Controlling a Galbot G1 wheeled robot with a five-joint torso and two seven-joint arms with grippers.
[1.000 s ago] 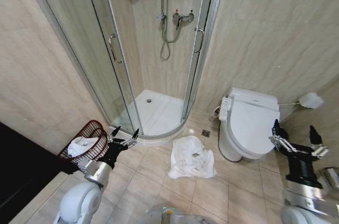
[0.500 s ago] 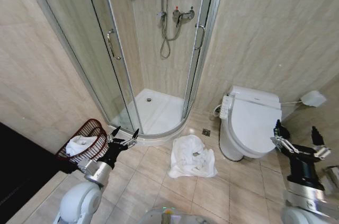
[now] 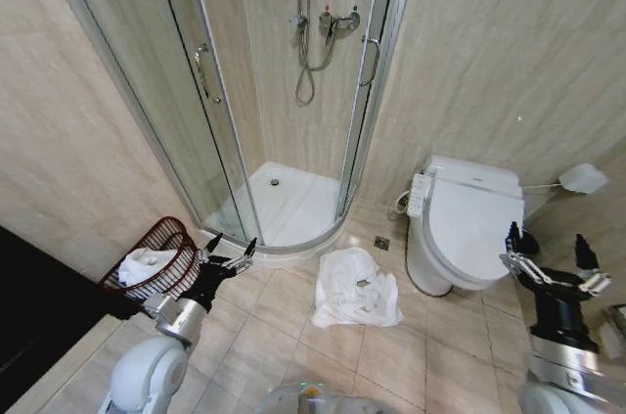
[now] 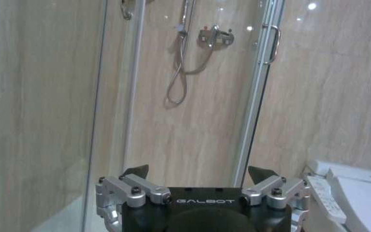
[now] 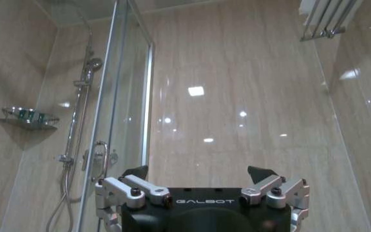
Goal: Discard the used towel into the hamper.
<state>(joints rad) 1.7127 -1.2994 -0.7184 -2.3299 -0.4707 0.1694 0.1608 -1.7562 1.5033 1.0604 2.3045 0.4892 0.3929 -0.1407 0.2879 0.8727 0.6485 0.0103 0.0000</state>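
A crumpled white towel (image 3: pixel 354 289) lies on the tiled floor in front of the shower, left of the toilet. The hamper (image 3: pixel 152 262), a dark reddish-brown wire basket, stands by the left wall and holds another white cloth. My left gripper (image 3: pixel 228 247) is open and raised just right of the hamper, well left of the towel. My right gripper (image 3: pixel 550 248) is open at the lower right, beside the toilet. The left wrist view has the left gripper (image 4: pixel 198 171) empty, facing the shower. In the right wrist view the right gripper (image 5: pixel 198 171) is empty, facing the wall.
A corner shower cabin (image 3: pixel 279 91) with glass doors fills the back. A white toilet (image 3: pixel 465 223) with closed lid stands at right, a floor drain (image 3: pixel 381 243) to the left of it. A dark block (image 3: pixel 39 316) lies along the left edge.
The whole picture has shifted slightly upward as the camera moved. Both grippers hold the same pose and the towel lies where it was.
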